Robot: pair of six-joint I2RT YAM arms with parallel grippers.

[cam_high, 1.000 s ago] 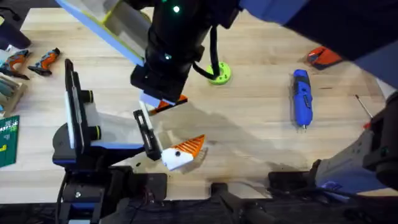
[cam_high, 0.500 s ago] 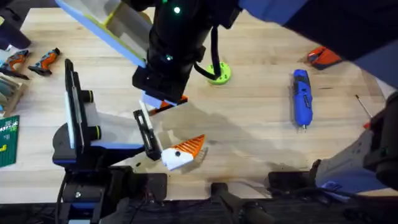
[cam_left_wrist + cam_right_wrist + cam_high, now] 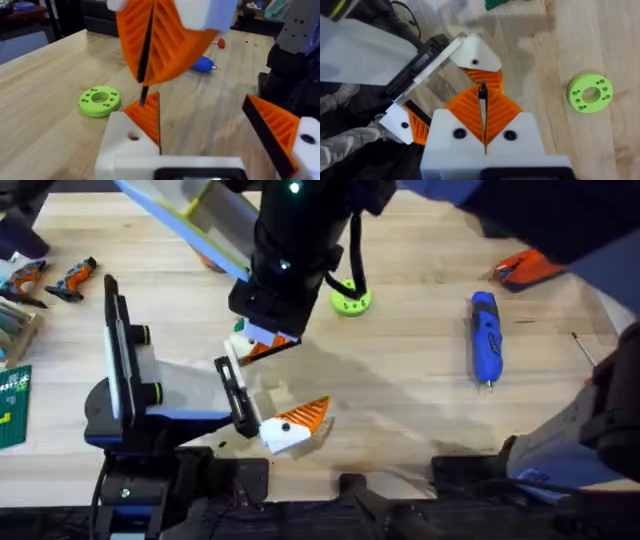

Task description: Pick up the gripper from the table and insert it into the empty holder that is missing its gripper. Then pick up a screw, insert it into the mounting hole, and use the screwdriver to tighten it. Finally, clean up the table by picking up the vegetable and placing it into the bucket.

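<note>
**Right pincer poised just above the holder's mounting hole**

Overhead: the right arm reaches across the middle, and the right pincer (image 3: 264, 344) hangs over the far finger of the left pincer (image 3: 292, 383). The left pincer lies spread along the bench (image 3: 420, 430). A green sliver just beside them is probably the vegetable (image 3: 238, 327).

Left wrist: the holder (image 3: 122, 150) sits at the near edge with the gripper (image 3: 148, 116) already seated in it, its long axis pointing away from the camera. The mounting hole (image 3: 133, 136) faces up. The right pincer (image 3: 145, 75) is pressed together on a thin dark pin (image 3: 144, 96), likely the screw, though I cannot be sure. The pin stands upright, close above the gripper's tip and a little beyond the hole.

Right wrist: the right pincer (image 3: 483, 100) pinches the pin (image 3: 482, 91) straight over the holder (image 3: 475, 52). The right arm is plainly the nearer, and the coming move looks like a short descent.
</note>
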